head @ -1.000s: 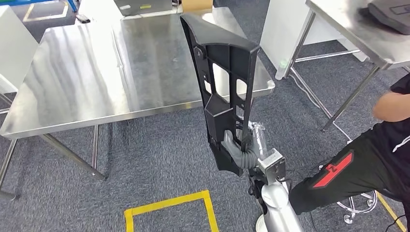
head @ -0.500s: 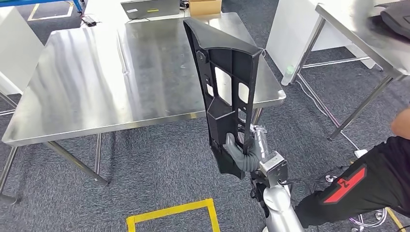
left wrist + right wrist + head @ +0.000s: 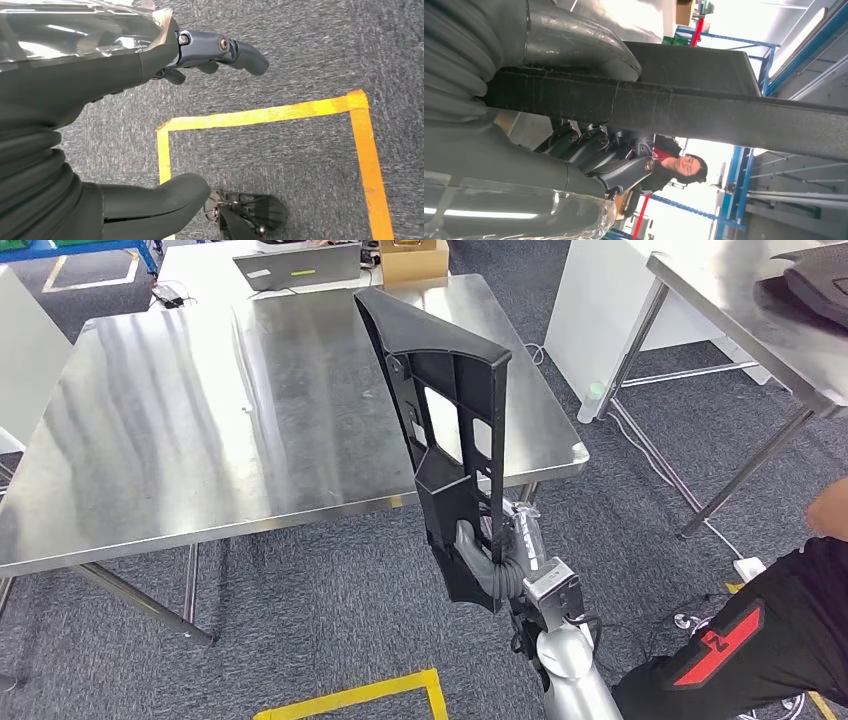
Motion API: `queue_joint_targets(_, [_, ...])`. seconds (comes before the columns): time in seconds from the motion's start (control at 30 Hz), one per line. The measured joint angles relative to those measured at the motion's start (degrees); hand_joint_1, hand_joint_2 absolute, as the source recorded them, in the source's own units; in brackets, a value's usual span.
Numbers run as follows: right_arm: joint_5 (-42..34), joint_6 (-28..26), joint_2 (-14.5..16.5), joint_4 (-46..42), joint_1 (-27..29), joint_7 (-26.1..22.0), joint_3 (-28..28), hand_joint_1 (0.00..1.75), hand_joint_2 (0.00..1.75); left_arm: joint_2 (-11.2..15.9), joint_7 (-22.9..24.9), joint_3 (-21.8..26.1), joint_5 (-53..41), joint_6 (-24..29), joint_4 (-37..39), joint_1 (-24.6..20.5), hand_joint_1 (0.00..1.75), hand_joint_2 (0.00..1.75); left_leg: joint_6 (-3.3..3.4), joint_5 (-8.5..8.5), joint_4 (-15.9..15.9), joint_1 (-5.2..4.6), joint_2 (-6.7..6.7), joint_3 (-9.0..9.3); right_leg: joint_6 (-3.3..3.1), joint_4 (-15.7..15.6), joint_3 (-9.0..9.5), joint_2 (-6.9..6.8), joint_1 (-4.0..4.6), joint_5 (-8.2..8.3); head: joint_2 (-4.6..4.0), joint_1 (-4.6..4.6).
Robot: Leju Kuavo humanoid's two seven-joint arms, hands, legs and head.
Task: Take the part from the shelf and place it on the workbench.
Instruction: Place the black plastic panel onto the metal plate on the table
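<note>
The robot's right hand (image 3: 487, 558) grips the long black ribbed plastic part (image 3: 452, 430) upright over the near edge of the steel workbench (image 3: 180, 420), which has drawn closer; setting down looks next. The left hand (image 3: 150, 100) hangs empty, fingers apart.

a workshop or lab: steel workbenches (image 3: 200, 430), grey carpet, yellow floor tape (image 3: 350, 698), blue racking (image 3: 744, 165).

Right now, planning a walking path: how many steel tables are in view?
2: the large workbench straight ahead, and a second table at far right. More may stand out of frame.
</note>
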Motion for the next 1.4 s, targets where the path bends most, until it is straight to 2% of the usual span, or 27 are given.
queue_joint_targets(0.13, [1.45,-0.72,-0.04,-0.06,0.01,-1.06,0.11,1.75,1.75,-0.19,-0.02,0.05,-0.04,0.17,0.07,0.2,0.0,1.75,1.41,-0.66,-1.39,-0.27,-0.06,1.42,1.03,0.75,-0.01,-0.12,0.17,-0.92,0.0,0.02])
queue_joint_targets(0.17, [2.16,-1.13,-0.09,-0.1,-0.11,-1.41,0.12,1.75,1.75,-0.25,-0.04,0.09,-0.05,0.22,0.08,0.19,0.0,1.75,1.81,-0.71,-1.85,-0.17,-0.06,2.0,1.01,3.03,-1.17,-0.17,0.22,-1.76,0.0,0.08])
queue_joint_targets(0.23, [3.77,-2.05,-0.32,-0.15,-0.32,-1.78,0.12,1.75,1.75,-0.32,-0.08,0.13,-0.09,0.26,0.1,0.13,0.0,1.75,2.45,-1.13,-2.14,-0.2,-0.07,2.71,0.65,10.73,-5.8,-0.2,0.21,-4.0,0.0,0.16])
queue_joint_targets(0.27, [4.61,-2.48,-0.55,-0.16,-0.37,-1.85,0.11,1.75,1.75,-0.35,-0.1,0.14,-0.12,0.26,0.11,0.11,0.0,1.75,2.6,-1.42,-2.12,-0.28,-0.12,3.0,0.63,14.42,-8.4,-0.21,0.2,-4.74,0.0,0.21])
queue_joint_targets(0.3, [5.39,-2.91,-0.84,-0.22,-0.42,-1.84,0.11,1.75,1.75,-0.4,-0.11,0.15,-0.14,0.25,0.14,0.15,0.0,1.75,2.66,-1.77,-2.11,-0.37,-0.2,3.39,0.85,16.42,-10.24,-0.21,0.21,-4.62,0.0,0.22])
queue_joint_targets(0.33, [6.02,-3.28,-1.15,-0.33,-0.57,-1.83,0.1,1.75,1.75,-0.46,-0.11,0.16,-0.15,0.25,0.17,0.21,0.0,1.75,2.66,-2.15,-2.1,-0.44,-0.3,3.89,1.26,16.23,-10.94,-0.21,0.21,-3.49,0.0,0.23])
queue_joint_targets(0.37, [6.56,-3.63,-1.46,-0.51,-0.82,-1.81,0.1,1.75,1.75,-0.52,-0.11,0.16,-0.15,0.24,0.2,0.26,0.0,1.75,2.6,-2.58,-2.1,-0.49,-0.38,4.52,1.77,13.63,-10.41,-0.22,0.21,-1.4,0.0,0.25])
queue_joint_targets(0.43, [7.17,-4.1,-1.98,-0.91,-1.54,-1.78,0.11,1.75,1.75,-0.6,-0.11,0.17,-0.16,0.24,0.24,0.29,0.0,1.75,2.29,-3.58,-2.03,-0.68,-0.5,5.65,2.37,5.39,-7.39,-0.29,0.27,3.23,0.0,0.26])
queue_joint_targets(0.5, [7.37,-4.36,-2.36,-1.22,-2.18,-1.73,0.11,1.75,1.75,-0.61,-0.13,0.17,-0.17,0.24,0.3,0.21,0.0,1.75,1.77,-4.54,-1.94,-0.9,-0.56,6.08,1.68,0.71,-5.32,-0.33,0.36,5.07,0.0,0.25])
queue_joint_targets(0.57, [7.41,-4.64,-2.71,-1.44,-2.76,-1.69,0.07,1.75,1.75,-0.6,-0.14,0.2,-0.09,0.23,0.33,0.11,0.0,1.75,1.13,-5.18,-1.95,-0.8,-0.51,6.14,0.55,0.26,-4.9,-0.22,0.44,4.74,0.0,0.24])
queue_joint_targets(0.63, [7.34,-5.13,-3.14,-1.55,-3.69,-1.65,0.04,1.75,1.75,-0.59,-0.13,0.3,0.02,0.23,0.33,0.05,0.0,1.75,0.35,-5.98,-0.85,-0.51,-0.36,5.9,-0.24,0.04,-4.47,-0.09,0.19,4.48,0.0,0.23])
queue_joint_targets(0.7, [7.46,-5.98,-3.58,-1.55,-5.17,-1.46,0.03,1.75,1.75,-0.63,-0.12,0.4,0.1,0.26,0.37,0.02,0.0,1.75,-0.5,-8.35,4.3,-0.13,-0.25,3.33,-0.93,-0.15,-3.84,-0.06,-0.13,4.15,0.0,0.15])
queue_joint_targets(0.77, [7.73,-6.72,-4.04,-1.4,-6.63,-1.24,0.04,1.75,1.75,-0.69,-0.1,0.53,0.16,0.31,0.46,0.06,0.0,1.75,-1.14,-11.14,12.24,0.32,-0.18,-1.71,-1.3,-0.14,-3.36,-0.06,-0.13,3.62,0.0,0.1])
queue_joint_targets(0.8, [7.85,-6.9,-4.26,-1.31,-7.11,-1.16,0.05,1.75,1.75,-0.69,-0.09,0.66,0.18,0.35,0.51,0.09,0.0,1.75,-1.32,-11.34,14.84,0.49,-0.13,-3.85,-1.31,-0.14,-3.07,-0.05,-0.13,3.33,0.0,0.09])
queue_joint_targets(0.83, [7.91,-7.01,-4.45,-1.22,-7.42,-1.1,0.06,1.75,1.75,-0.7,-0.08,0.8,0.2,0.39,0.56,0.12,0.0,1.75,-1.4,-10.26,15.35,0.62,-0.08,-5.03,-1.23,-0.13,-2.68,-0.02,-0.14,2.98,0.0,0.09])
queue_joint_targets(0.87, [7.97,-7.08,-4.6,-1.15,-7.63,-1.06,0.07,1.75,1.75,-0.69,-0.08,0.93,0.21,0.44,0.6,0.14,0.0,1.75,-1.38,-7.96,13.42,0.72,-0.04,-4.96,-1.09,-0.13,-2.16,0.0,-0.17,2.59,0.0,0.09])
queue_joint_targets(0.93, [8.04,-7.26,-4.84,-1.05,-8.03,-1.04,0.12,1.75,1.75,-0.67,-0.07,1.12,0.22,0.54,0.66,0.13,0.0,1.75,-1.03,-2.41,5.57,0.75,0.0,-2.35,-0.68,-0.15,-1.13,0.04,-0.14,1.72,0.0,0.1])
queue_joint_targets(0.97, [8.05,-7.37,-4.93,-1.01,-8.28,-1.04,0.15,1.75,1.75,-0.67,-0.07,1.19,0.22,0.57,0.69,0.11,0.0,1.75,-0.76,-0.79,2.26,0.65,-0.02,-0.97,-0.38,-0.15,-0.81,0.07,-0.01,1.34,0.0,0.1])
queue_joint_targets(1.0, [8.06,-7.48,-5.02,-0.97,-8.52,-1.01,0.17,1.75,1.75,-0.67,-0.06,1.25,0.22,0.59,0.73,0.07,0.0,1.75,-0.47,-0.11,0.31,0.48,-0.05,-0.13,-0.07,-0.14,-0.68,0.08,0.1,1.05,0.0,0.12])
queue_joint_targets(1.1, [8.12,-7.59,-5.21,-0.89,-8.9,-0.89,0.22,1.75,1.75,-0.74,-0.04,1.33,0.22,0.59,0.78,0.11,0.0,1.75,0.6,-0.5,-0.66,0.05,-0.11,0.47,0.91,-0.34,-0.59,0.07,0.26,0.52,0.0,0.11])
queue_joint_targets(1.17, [8.13,-7.61,-5.41,-0.9,-9.05,-0.89,0.27,1.75,1.75,-0.83,-0.05,1.35,0.22,0.6,0.79,0.13,0.0,1.75,1.55,-0.6,-1.39,0.1,-0.12,1.3,1.29,1.7,-1.48,-0.05,0.26,-0.49,0.0,0.18])
queue_joint_targets(1.2, [8.13,-7.62,-5.52,-0.89,-9.13,-0.9,0.28,1.75,1.75,-0.86,-0.07,1.36,0.22,0.6,0.79,0.08,0.0,1.75,1.99,-0.69,-1.68,0.16,-0.12,1.75,1.26,4.53,-2.98,-0.1,0.24,-1.48,0.0,0.24])
queue_joint_targets(1.27, [8.11,-7.63,-5.76,-0.75,-9.17,-0.9,0.32,1.75,1.75,-0.9,-0.08,1.38,0.22,0.61,0.79,-0.01,0.0,1.75,2.55,-1.21,-1.75,0.0,-0.13,2.28,1.12,12.67,-7.87,-0.12,0.16,-3.72,0.0,0.32])
queue_joint_targets(1.3, [8.11,-7.63,-5.86,-0.63,-9.13,-0.88,0.34,1.75,1.75,-0.93,-0.06,1.38,0.22,0.61,0.79,-0.01,0.0,1.75,2.66,-1.51,-1.74,-0.05,-0.19,2.58,1.3,15.78,-10.18,-0.12,0.16,-4.16,0.0,0.33])
queue_joint_targets(1.33, [8.13,-7.63,-5.98,-0.5,-9.12,-0.81,0.38,1.75,1.75,-0.97,-0.04,1.38,0.22,0.61,0.8,0.04,0.0,1.75,2.67,-1.86,-1.73,-0.09,-0.28,2.99,1.7,16.93,-11.56,-0.12,0.15,-3.66,0.0,0.33])
queue_joint_targets(1.37, [8.2,-7.63,-6.1,-0.34,-9.21,-0.63,0.43,1.75,1.75,-0.99,-0.02,1.39,0.22,0.6,0.81,0.1,0.0,1.75,2.59,-2.25,-1.72,-0.1,-0.39,3.51,2.25,15.68,-11.69,-0.13,0.14,-2.15,0.0,0.34])
queue_joint_targets(1.4, [8.32,-7.66,-6.21,-0.17,-9.4,-0.41,0.52,1.75,1.75,-1.03,-0.01,1.4,0.22,0.59,0.83,0.15,0.0,1.75,2.46,-2.69,-1.71,-0.11,-0.5,4.14,2.81,12.32,-10.7,-0.16,0.09,0.08,0.0,0.35])
